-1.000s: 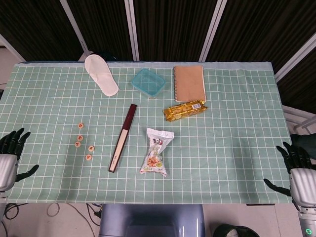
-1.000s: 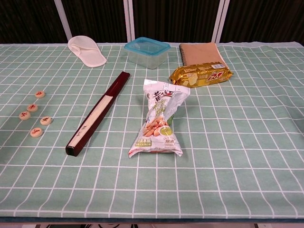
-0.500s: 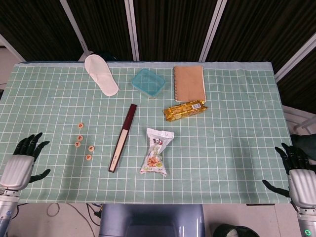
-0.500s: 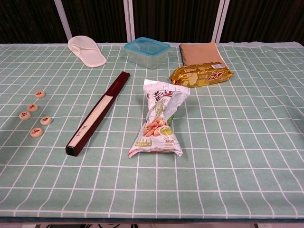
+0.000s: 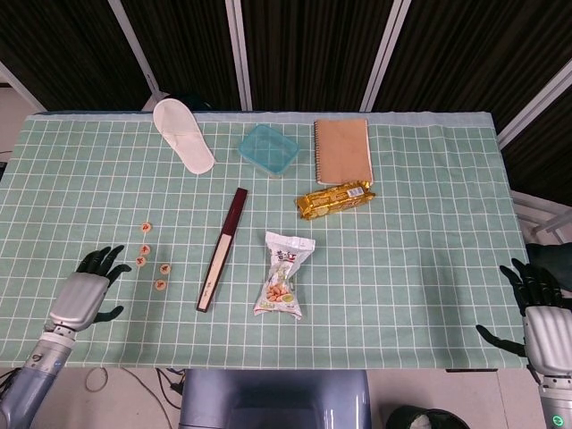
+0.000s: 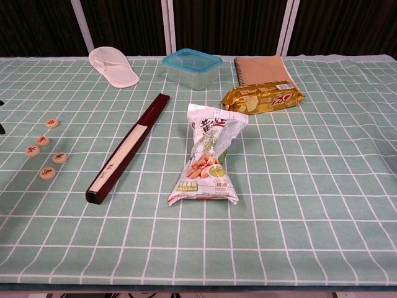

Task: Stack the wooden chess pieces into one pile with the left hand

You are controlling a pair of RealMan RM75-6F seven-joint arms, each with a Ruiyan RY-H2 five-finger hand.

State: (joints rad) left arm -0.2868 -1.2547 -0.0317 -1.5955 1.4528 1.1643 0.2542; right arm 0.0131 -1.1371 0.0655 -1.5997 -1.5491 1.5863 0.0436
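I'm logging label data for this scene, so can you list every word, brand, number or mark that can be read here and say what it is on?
Nothing reads clearly enough to quote.
Wooden chess pieces: one red character on each, too small to read.
Peanut snack bag: large dark characters and small print, blurred.
Gold biscuit packet: red logo, not legible.
Folded fan: faint marks on the pale strip, unreadable.
Notebook, blue-lidded box, slipper: no text seen.

chess pieces, left: one red character on each, too small to read | snack bag, centre: dark Chinese characters up top, green round label low down, unreadable | gold packet, far right: red-white logo, illegible
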